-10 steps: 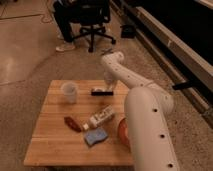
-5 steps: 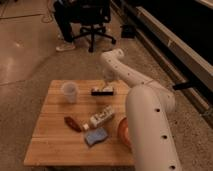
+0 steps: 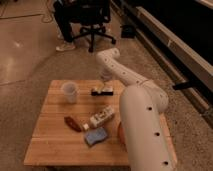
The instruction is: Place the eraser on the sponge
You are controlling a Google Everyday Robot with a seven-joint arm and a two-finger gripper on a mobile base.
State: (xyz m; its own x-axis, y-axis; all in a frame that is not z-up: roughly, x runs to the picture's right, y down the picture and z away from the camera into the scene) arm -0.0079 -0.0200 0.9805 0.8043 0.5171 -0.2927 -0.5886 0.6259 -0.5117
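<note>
The eraser [image 3: 101,92], a small dark block with a pale patch, lies on the wooden table [image 3: 55,145] near its far edge. My gripper [image 3: 105,82] hangs straight down above it, a few centimetres clear of its top. The sponge [image 3: 96,136] is blue and rests flat near the table's front, well apart from the eraser and nearer to me.
A white cup [image 3: 69,92] stands left of the eraser. A white bottle [image 3: 101,117] lies on its side mid-table, with a brown object [image 3: 73,123] to its left. My white arm [image 3: 142,125] covers the table's right side. An office chair [image 3: 92,20] and a seated person are beyond.
The arm's upper bend has shifted slightly up and left. The eraser lies in the same place on the table, and the other objects have not moved.
</note>
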